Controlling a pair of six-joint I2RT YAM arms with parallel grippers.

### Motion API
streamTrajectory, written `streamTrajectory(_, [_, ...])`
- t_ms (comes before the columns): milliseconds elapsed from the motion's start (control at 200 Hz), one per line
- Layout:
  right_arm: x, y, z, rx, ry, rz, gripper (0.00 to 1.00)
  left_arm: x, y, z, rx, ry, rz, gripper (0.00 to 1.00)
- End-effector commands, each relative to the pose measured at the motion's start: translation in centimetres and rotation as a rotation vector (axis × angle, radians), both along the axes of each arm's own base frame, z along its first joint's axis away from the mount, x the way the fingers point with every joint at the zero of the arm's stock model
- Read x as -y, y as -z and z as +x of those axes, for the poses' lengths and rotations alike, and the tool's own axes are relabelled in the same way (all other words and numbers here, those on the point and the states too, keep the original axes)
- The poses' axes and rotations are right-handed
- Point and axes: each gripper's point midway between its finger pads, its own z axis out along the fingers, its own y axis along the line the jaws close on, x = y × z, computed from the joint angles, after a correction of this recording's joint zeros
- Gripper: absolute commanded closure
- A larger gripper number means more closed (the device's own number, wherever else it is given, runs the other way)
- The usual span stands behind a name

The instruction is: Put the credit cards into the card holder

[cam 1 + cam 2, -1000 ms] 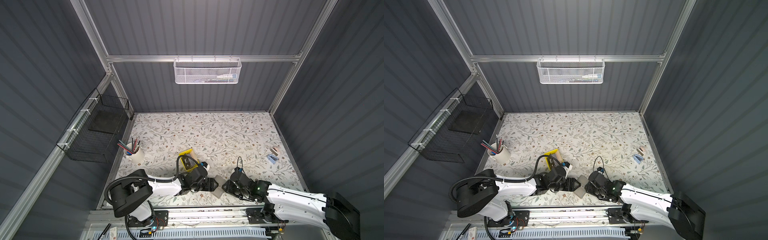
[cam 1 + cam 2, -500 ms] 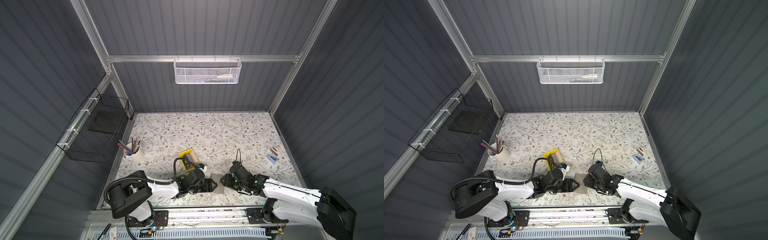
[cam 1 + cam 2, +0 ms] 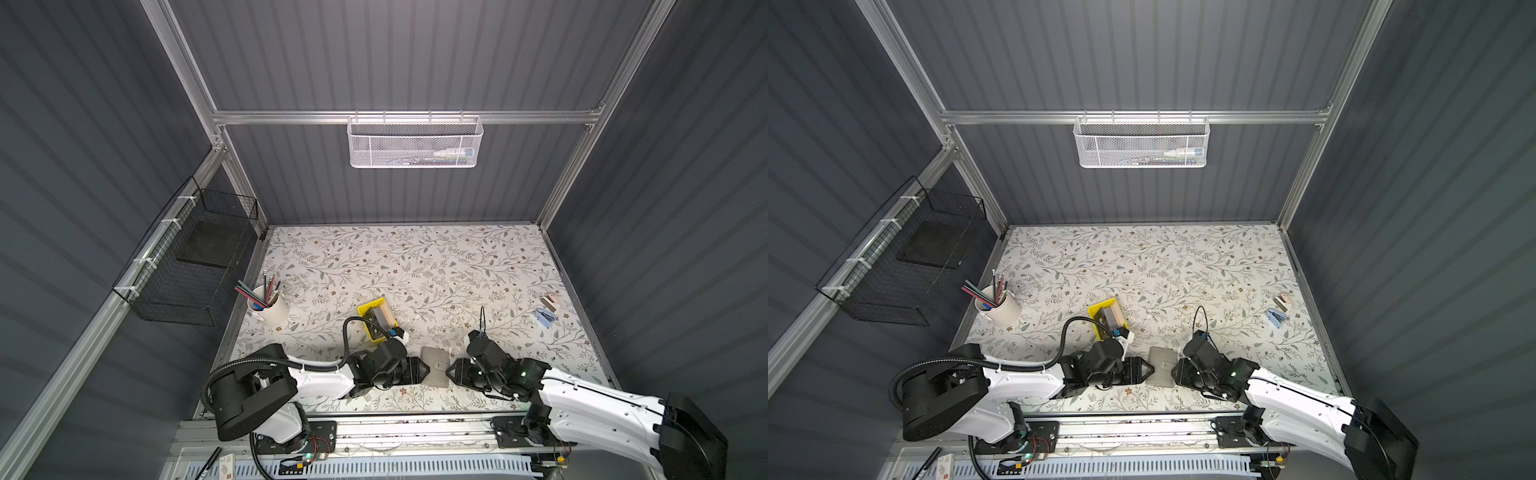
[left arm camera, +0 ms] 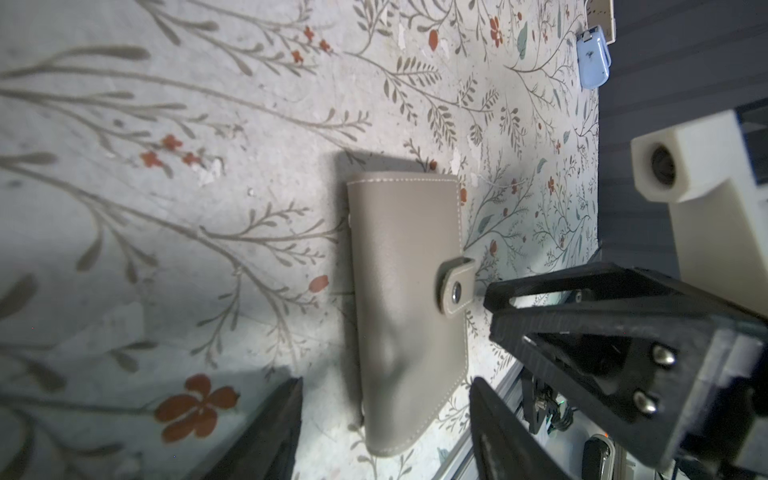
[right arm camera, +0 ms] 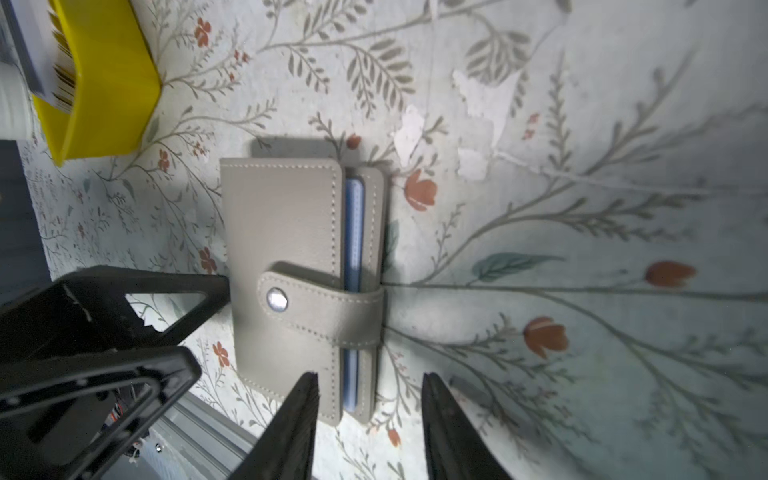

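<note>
Floral-patterned tabletop (image 3: pixel 415 266), walled in dark grey, with both arms low at its front edge. The card holder (image 3: pixel 435 365) lies flat and closed between them, well in front of the yellow tray (image 3: pixel 365 309). Its strap is snapped over the cover in the right wrist view, where bluish sleeves (image 5: pixel 353 232) show along the open edge.

The left gripper (image 3: pixel 424 369) points at the holder's folded edge. Its jaws stand apart, and in its wrist view the two fingers flank one end of the holder without pinching it. Whether a tip touches the edge I cannot tell (in the right wrist view it looks to be at the cover).

The right gripper (image 3: pixel 449 370) faces it from the strap side, just beside the strap. Its jaws are also apart and hold nothing.

The cards (image 3: pixel 380 316) are in the tray, dark ones against a tan one, apart from the holder. A cup of pencils (image 3: pixel 270 309) stands at the left.
</note>
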Motion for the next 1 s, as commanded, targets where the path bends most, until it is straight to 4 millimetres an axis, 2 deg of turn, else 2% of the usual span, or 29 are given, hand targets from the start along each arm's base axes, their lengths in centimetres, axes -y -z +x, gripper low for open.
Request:
streamTrajectory(0, [-0.9, 0.1, -0.3, -0.013, -0.031, 0.022, 0.58, 0.4, 0.6, -0.2, -0.005, 0.027, 0.016, 0.35])
streamTrajectory(120, [-1.4, 0.4, -0.2, -0.016, -0.038, 0.016, 0.59, 0.8, 0.8, -0.4, -0.021, 0.035, 0.011, 0.35])
streamTrajectory(310, [-0.9, 1.2, 0.0, -0.027, -0.001, -0.022, 0.62, 1.6, 0.9, -0.5, -0.031, 0.049, -0.018, 0.36])
streamTrajectory(535, [0.3, 2.1, -0.1, -0.044, 0.027, -0.089, 0.72, 3.5, 0.0, -0.7, -0.038, 0.094, -0.097, 0.37])
streamTrajectory(665, [0.7, 2.5, -0.1, -0.055, 0.032, -0.121, 0.75, 4.3, -1.3, -0.6, -0.036, 0.105, -0.176, 0.39])
streamTrajectory(991, [1.8, 3.7, -0.5, -0.086, 0.046, -0.192, 0.77, 4.4, -2.9, -0.4, -0.044, 0.106, -0.262, 0.49])
